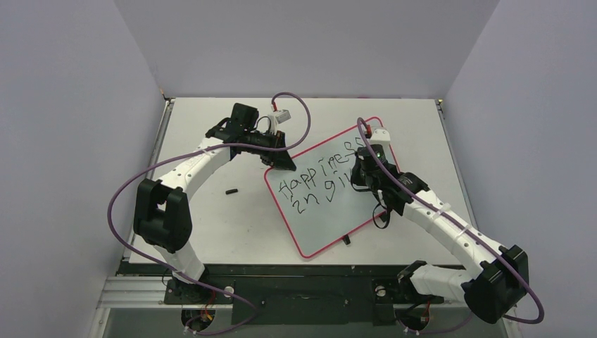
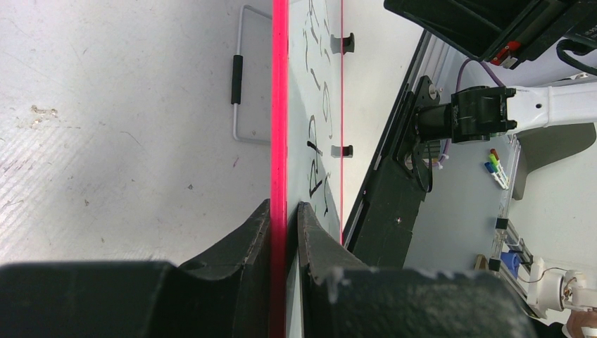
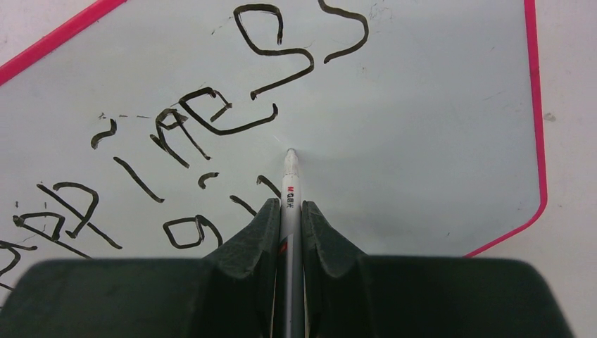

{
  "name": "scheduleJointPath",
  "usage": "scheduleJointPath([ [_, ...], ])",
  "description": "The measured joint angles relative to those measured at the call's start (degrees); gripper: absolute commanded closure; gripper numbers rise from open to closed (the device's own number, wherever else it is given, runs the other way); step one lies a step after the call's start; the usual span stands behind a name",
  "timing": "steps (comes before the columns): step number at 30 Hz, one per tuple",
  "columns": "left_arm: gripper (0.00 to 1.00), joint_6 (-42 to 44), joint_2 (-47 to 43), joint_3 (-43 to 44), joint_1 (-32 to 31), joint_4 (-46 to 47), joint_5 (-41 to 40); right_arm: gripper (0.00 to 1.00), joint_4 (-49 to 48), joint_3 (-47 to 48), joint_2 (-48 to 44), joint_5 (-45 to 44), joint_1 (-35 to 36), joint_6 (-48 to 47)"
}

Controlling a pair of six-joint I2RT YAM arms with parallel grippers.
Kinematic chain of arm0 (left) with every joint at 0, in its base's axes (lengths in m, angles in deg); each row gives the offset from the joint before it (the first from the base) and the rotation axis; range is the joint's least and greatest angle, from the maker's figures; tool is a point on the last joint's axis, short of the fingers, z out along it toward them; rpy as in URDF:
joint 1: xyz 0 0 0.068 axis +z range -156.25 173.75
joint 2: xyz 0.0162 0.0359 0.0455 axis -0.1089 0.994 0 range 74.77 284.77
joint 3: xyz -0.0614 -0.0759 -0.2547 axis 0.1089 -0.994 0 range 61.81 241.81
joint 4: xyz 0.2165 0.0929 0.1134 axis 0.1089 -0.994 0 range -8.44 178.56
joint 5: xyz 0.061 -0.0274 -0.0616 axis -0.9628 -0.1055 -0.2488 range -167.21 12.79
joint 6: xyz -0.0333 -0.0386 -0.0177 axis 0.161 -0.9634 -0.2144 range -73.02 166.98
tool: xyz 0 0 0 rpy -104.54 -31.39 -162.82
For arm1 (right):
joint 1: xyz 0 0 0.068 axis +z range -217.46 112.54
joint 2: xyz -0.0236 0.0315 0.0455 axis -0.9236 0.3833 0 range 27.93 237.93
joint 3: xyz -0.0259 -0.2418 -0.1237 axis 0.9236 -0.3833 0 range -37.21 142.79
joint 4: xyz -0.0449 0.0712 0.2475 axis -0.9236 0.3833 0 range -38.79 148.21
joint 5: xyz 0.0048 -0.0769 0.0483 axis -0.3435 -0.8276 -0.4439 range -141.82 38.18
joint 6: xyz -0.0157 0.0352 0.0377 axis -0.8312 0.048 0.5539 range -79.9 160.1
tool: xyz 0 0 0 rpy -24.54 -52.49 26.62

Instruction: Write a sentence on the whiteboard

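The whiteboard (image 1: 331, 211) lies slanted on the table, white with a thin red rim. The sentence (image 1: 317, 184) is black lettering in two lines, reading roughly "Happiness" over "in giv". My left gripper (image 1: 285, 163) is shut on the board's upper left edge; the left wrist view shows the red rim (image 2: 280, 105) clamped between the fingers. My right gripper (image 1: 366, 172) is shut on a white marker (image 3: 291, 183), whose tip touches the board just past the last stroke of the second line. The lettering shows large in the right wrist view (image 3: 211, 120).
A wire stand with a small black sleeve lies on the table left of the board. Two black tabs (image 2: 343, 44) sit along the board's near edge. The wire stand (image 2: 239, 84) with the black sleeve shows behind the board in the left wrist view.
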Motion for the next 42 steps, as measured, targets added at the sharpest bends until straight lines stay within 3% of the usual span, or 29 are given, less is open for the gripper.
scheduleJointPath([
  [17, 1.00, 0.04, -0.63, 0.00, -0.33, 0.33, 0.42, 1.00, 4.31, 1.75, -6.69, -1.88, -2.67, -1.64],
  [42, 1.00, 0.07, -1.14, -0.28, -0.39, 0.35, 0.42, 1.00, 1.16, -0.13, -1.84, 6.29, -7.45, -1.16],
])
